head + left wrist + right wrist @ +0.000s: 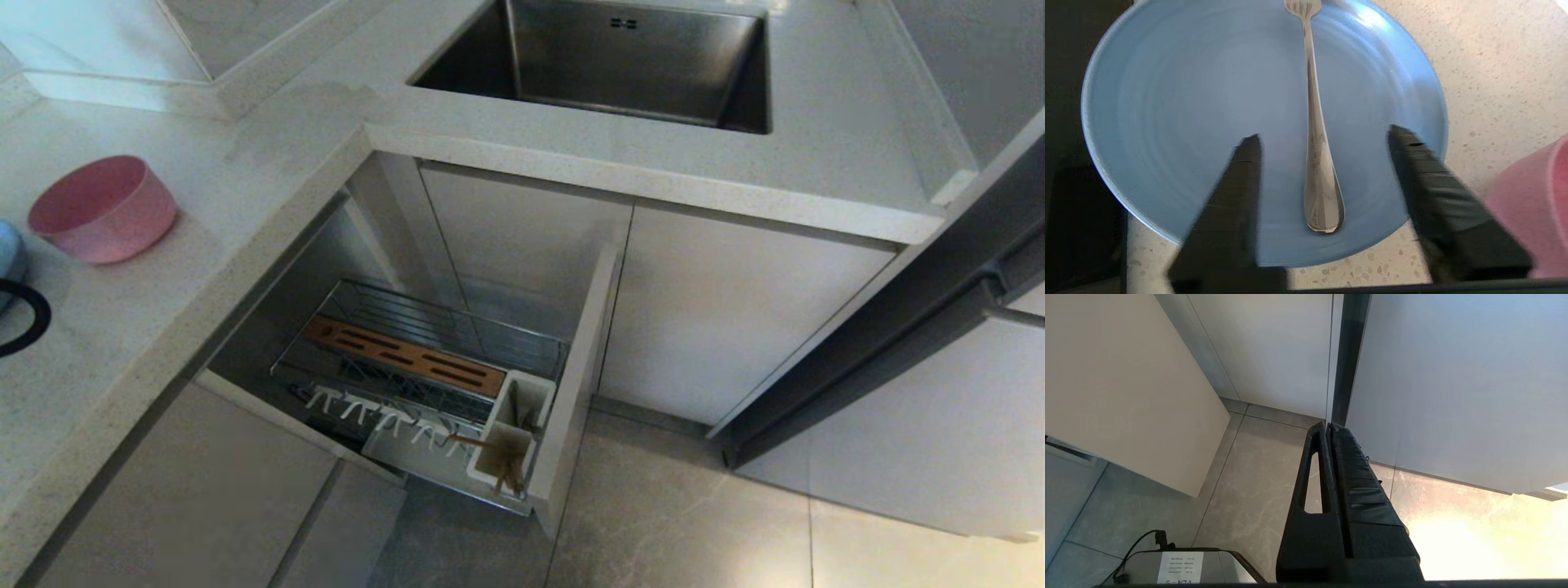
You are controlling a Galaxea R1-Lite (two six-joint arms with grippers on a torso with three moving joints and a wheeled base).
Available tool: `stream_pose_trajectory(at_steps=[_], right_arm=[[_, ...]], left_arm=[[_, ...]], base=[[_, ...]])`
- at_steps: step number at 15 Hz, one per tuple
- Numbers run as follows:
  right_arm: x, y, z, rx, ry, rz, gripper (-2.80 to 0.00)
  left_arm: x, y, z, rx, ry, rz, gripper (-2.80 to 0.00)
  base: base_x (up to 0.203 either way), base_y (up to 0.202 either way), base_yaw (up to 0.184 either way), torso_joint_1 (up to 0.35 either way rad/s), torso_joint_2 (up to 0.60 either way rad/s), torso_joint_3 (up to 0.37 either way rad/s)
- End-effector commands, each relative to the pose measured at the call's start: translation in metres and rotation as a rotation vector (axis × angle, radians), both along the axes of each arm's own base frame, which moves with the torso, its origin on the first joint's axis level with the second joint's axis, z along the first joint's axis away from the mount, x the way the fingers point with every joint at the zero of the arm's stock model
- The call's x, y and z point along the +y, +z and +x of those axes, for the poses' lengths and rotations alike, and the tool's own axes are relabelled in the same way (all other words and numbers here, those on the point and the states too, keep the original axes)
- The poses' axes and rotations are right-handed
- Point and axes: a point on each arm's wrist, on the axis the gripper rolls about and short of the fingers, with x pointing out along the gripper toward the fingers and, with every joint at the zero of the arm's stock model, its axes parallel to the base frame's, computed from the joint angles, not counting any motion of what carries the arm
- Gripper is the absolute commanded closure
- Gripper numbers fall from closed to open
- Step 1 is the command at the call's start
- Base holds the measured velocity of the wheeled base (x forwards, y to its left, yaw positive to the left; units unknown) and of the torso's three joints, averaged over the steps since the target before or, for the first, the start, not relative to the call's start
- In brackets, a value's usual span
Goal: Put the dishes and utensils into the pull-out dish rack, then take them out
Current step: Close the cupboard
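Note:
My left gripper [1325, 134] hangs open just above the pale-blue plate [1208, 102] on the counter. Its two black fingers [1237, 183] straddle the handle of a silver utensil [1316, 163] lying on the plate, whose far end shows tines. The pink bowl [104, 208] stands on the counter beside the plate [10, 260]. The pull-out dish rack [457, 331] is drawn out below the counter, and the wooden chopsticks [500, 457] stand in its white cup. My right gripper [1327, 425] is shut and empty over the floor.
A steel sink [735, 90] is set into the counter behind the rack. The rack's beige front panel [581, 384] stands out into the tiled floor space. A black ring [28, 322] on my left arm shows at the left edge, near the plate.

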Motion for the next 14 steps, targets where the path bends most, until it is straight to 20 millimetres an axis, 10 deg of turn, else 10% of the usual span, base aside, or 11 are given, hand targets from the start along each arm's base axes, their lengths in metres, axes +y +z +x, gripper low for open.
stream_pose_trajectory(at_steps=[1, 4, 5, 14], right_arm=[[0.000, 0.000, 0.000, -0.001, 0.000, 0.000, 0.00], [0.000, 0.000, 0.000, -0.001, 0.000, 0.000, 0.00], [0.000, 0.000, 0.000, -0.001, 0.000, 0.000, 0.00], [0.000, 0.000, 0.000, -0.001, 0.000, 0.000, 0.00]], left_arm=[[-0.003, 0.010, -0.007, -0.036, 0.005, 0.017, -2.80], [-0.010, 0.028, -0.020, -0.089, 0.005, 0.057, -2.80], [-0.013, 0.033, -0.026, -0.096, 0.003, 0.077, 0.00], [-0.061, 0.100, -0.106, -0.280, -0.025, 0.332, 0.00]], base=[[0.000, 0.000, 0.000, 0.000, 0.00, 0.000], [0.000, 0.000, 0.000, 0.000, 0.00, 0.000], [0.000, 0.000, 0.000, 0.000, 0.00, 0.000], [0.000, 0.000, 0.000, 0.000, 0.00, 0.000]])
